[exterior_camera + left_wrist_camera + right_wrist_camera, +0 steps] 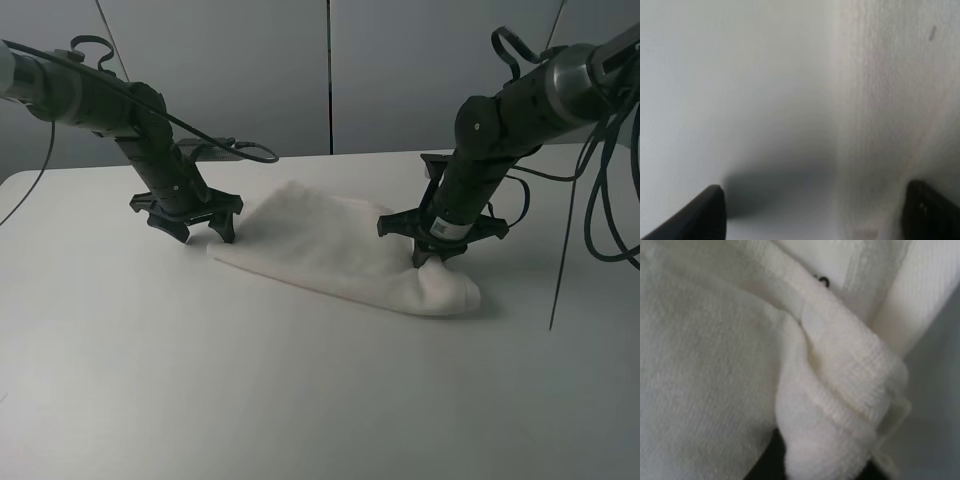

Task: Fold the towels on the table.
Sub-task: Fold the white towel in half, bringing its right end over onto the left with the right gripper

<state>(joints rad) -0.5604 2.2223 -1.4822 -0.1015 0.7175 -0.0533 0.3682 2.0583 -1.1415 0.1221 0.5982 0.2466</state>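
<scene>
A white terry towel (330,250) lies on the far middle of the plain white table (300,400), stretching from far left to near right. Its left part lies flat with a straight edge. Its right end is gathered into a rounded, raised bunch. Up close, a woven band (840,350) runs along the bunched folds, and a small label (822,281) with dark print peeks out.

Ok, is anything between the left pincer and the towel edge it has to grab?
Nothing visible. The left pincer stands open at the towel edge, one finger over the cloth, the other over bare table. The right pincer is shut on the towel's other end.
</scene>
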